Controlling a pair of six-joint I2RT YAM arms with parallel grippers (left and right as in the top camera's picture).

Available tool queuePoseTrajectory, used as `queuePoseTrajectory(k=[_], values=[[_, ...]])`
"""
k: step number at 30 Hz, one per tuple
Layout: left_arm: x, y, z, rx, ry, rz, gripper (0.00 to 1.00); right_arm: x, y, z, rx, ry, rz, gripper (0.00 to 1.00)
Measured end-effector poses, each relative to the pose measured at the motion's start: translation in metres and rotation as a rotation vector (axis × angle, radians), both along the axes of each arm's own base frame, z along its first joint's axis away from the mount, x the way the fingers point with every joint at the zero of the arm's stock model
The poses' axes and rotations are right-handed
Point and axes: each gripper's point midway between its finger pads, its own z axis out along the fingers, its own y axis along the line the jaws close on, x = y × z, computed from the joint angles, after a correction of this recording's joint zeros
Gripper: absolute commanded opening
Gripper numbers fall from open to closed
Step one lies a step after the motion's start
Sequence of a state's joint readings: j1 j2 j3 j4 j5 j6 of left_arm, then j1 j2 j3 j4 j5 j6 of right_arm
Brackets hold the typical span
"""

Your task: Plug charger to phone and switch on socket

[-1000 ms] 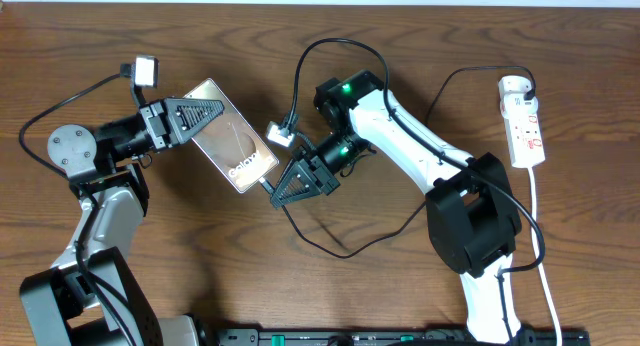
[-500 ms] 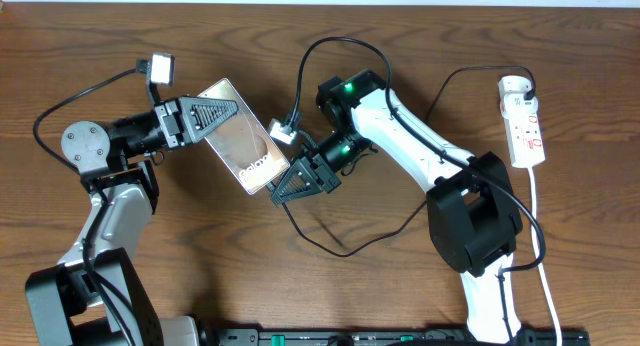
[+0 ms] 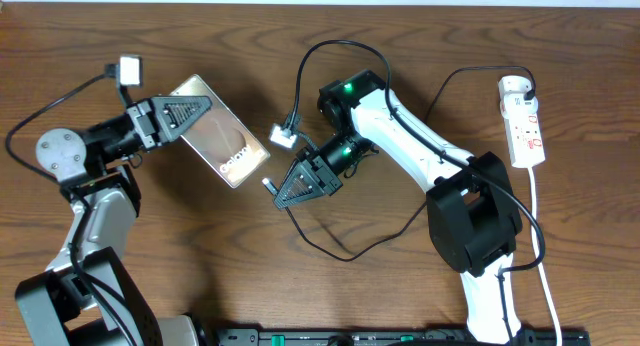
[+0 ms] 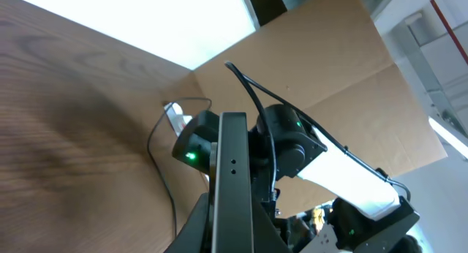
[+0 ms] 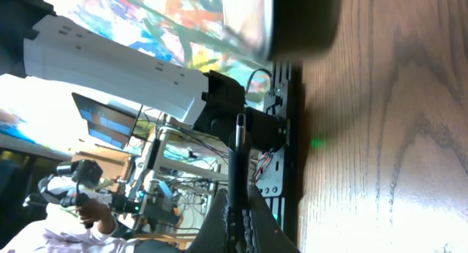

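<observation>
Phone [image 3: 228,148] | likely rigid, slick: grip edges | left tool [image 3: 205,111] clamps it | right tool [image 3: 280,191] pinches limp charger [image 3: 345,254] tip

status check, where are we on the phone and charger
Left fingers shut on phone. Right fingers shut on charger plug, tip apart from phone, not in. Socket untouched, nothing between.

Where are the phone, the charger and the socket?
phone [image 3: 222,141]: overhead view, middle of its screen.
charger [image 3: 345,256]: overhead view, bottom of the cable's loop.
socket [image 3: 525,126]: overhead view, middle of its white body.
</observation>
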State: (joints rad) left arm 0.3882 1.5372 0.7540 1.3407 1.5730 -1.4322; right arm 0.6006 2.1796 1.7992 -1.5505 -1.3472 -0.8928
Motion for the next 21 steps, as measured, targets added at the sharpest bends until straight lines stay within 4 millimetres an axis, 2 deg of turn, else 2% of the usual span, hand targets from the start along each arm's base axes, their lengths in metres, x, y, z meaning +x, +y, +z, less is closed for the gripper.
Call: queuePoseTrajectory(k=[9, 17, 21], values=[[0.000, 0.000, 0.000, 0.000, 0.000, -0.001, 0.07, 0.001, 0.001, 0.000, 0.011, -0.009, -0.001, 0.01], [-0.003, -0.016, 0.000, 0.000, 0.000, -0.048, 0.07, 0.002, 0.002, 0.001, 0.025, -0.011, -0.005, 0.01], [-0.003, -0.018, 0.000, 0.000, 0.000, -0.051, 0.07, 0.002, 0.002, 0.002, 0.025, -0.011, -0.005, 0.01]])
